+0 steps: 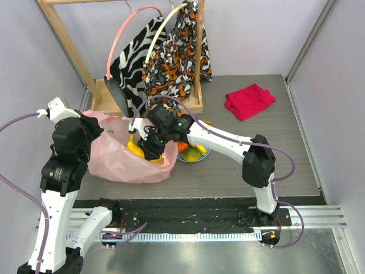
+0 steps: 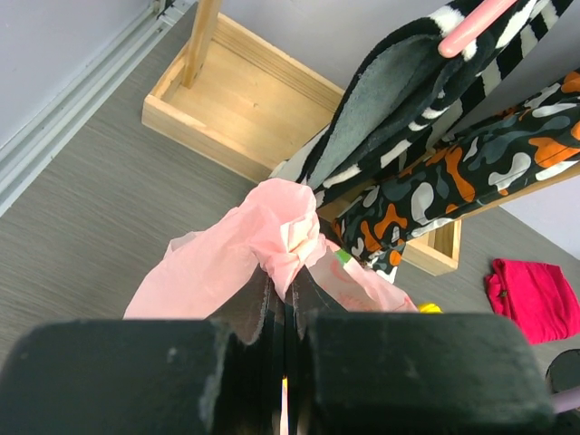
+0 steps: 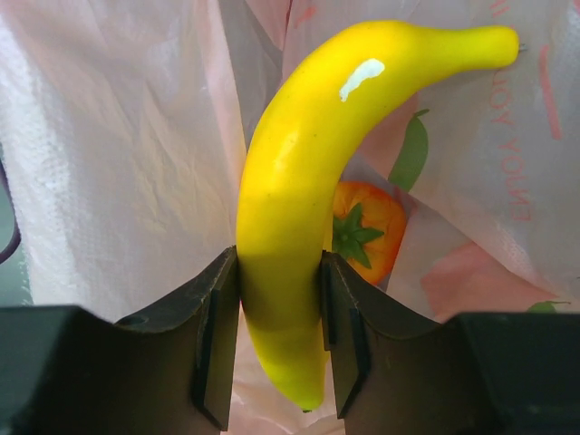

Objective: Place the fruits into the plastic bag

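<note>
Left: my left gripper (image 2: 285, 292) was clenched tight on a bunched pinch of the plastic bag (image 1: 122, 162), holding that edge up off the table (image 1: 274, 165). The rest of the pale-pink bag lay slumped on the table with its mouth facing right.

Centre: my right gripper (image 3: 276, 335) grasped a yellow banana (image 3: 290, 181) across its lower half, one finger on each side. The banana sat in the bag's mouth, with pink film behind it.

Right of the bag: a blue plate (image 1: 204, 156) just beside it carried an orange (image 1: 183, 147) and a green-yellow fruit (image 1: 194, 153).

Far right: a folded red cloth (image 1: 249, 101) lay well apart.

Behind: patterned garments (image 1: 177, 51) hung on a wooden rack (image 1: 102, 94).
</note>
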### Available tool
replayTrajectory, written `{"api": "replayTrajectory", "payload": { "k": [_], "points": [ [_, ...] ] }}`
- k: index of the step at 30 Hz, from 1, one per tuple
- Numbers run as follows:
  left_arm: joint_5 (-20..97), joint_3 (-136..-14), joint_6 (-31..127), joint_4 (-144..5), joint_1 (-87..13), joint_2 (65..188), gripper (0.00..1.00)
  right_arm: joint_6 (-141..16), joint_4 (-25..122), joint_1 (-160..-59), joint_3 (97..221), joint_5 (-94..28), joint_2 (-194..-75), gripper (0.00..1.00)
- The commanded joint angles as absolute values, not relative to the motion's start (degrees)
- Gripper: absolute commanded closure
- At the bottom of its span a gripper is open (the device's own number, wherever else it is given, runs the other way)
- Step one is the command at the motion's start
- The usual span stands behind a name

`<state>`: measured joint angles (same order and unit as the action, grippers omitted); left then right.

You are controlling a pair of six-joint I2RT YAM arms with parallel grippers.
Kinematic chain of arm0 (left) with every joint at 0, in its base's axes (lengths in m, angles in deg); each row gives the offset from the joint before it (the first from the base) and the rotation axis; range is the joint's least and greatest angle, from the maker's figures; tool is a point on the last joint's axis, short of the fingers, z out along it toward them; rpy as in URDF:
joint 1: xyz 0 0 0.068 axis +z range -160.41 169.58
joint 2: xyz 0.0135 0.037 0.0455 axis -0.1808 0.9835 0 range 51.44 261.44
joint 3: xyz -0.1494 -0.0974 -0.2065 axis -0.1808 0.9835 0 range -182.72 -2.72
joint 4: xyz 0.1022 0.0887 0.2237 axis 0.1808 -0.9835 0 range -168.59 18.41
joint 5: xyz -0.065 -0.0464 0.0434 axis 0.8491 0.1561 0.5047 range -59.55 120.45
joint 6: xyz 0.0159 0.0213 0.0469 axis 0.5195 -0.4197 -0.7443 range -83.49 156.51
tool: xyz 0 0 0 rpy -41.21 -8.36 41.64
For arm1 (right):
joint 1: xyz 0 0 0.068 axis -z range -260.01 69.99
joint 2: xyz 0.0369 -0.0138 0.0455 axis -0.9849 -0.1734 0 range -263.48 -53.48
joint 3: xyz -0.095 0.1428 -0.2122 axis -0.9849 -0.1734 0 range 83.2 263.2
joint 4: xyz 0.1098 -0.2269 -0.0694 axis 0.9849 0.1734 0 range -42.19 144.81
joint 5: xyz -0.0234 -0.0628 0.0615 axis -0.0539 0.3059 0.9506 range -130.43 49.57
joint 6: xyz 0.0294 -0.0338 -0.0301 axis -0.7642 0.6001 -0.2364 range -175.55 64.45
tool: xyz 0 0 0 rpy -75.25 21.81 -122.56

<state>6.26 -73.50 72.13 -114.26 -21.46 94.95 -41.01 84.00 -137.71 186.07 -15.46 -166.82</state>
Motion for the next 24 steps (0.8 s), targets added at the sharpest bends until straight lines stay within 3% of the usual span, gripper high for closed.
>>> {"api": "replayTrajectory", "payload": {
  "k": [1, 4, 14, 24],
  "points": [
    [4.87, -73.03, 73.43, -112.19, -21.14, 92.76, 1.0, -42.19, 87.88, -137.93, 194.34, -15.38, -165.53, 0.99],
    [4.87, -72.6, 73.51, -112.89, -21.14, 91.53, 1.0, -43.07, 92.45, -138.11, 200.42, -15.82, -168.52, 0.99],
    [7.06, -71.54, 74.39, -113.52, -21.14, 90.64, 1.0, -43.69, 93.78, -141.27, 200.35, -21.79, -169.93, 0.99],
    [10.32, -70.66, 75.8, -111.32, -21.14, 91.35, 1.0, -44.57, 96.95, -141.54, 210.2, -26.81, -173.36, 0.98]
  ]
}}
